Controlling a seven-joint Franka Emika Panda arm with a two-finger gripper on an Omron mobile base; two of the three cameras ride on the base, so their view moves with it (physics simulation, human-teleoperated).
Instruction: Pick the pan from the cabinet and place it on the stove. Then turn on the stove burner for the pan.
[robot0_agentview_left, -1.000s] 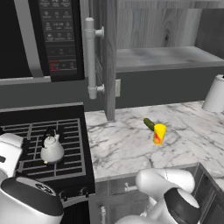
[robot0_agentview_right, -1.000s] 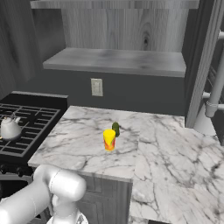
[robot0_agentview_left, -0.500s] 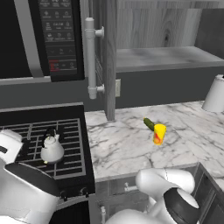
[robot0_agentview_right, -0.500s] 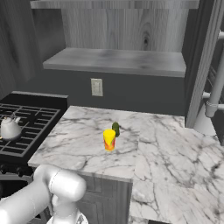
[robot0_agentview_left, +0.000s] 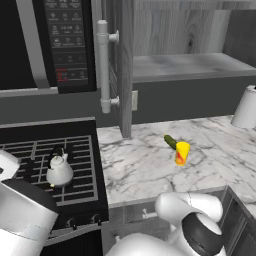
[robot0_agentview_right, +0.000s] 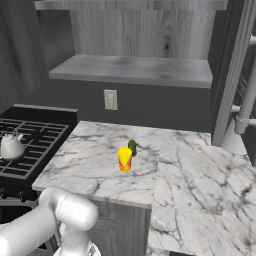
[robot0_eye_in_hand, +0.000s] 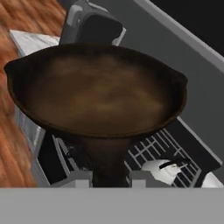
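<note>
The round dark-brown pan (robot0_eye_in_hand: 96, 92) hangs tilted right in front of the hand camera. Its handle (robot0_eye_in_hand: 108, 157) runs down between my fingers, and my gripper (robot0_eye_in_hand: 109, 179) is shut on it. Below and behind the pan lie the black grates of the stove (robot0_eye_in_hand: 146, 151). The same stove (robot0_agentview_left: 30, 150) (robot0_agentview_right: 35, 137) sits left of the counter. The cabinet (robot0_agentview_left: 125, 65) stands with its door open, and its shelf (robot0_agentview_right: 135, 70) is bare.
A small white kettle (robot0_agentview_left: 59, 171) (robot0_agentview_right: 11, 146) (robot0_eye_in_hand: 162, 169) stands on the grates. A yellow cup and a green cucumber are on the marble counter (robot0_agentview_left: 145, 175). A black microwave (robot0_agentview_left: 45, 45) hangs above the stove. A white cylinder (robot0_agentview_left: 246, 107) stands far right.
The arm's white link at the lower left of the left base view has shifted slightly. The kettle and the counter items have stayed put.
</note>
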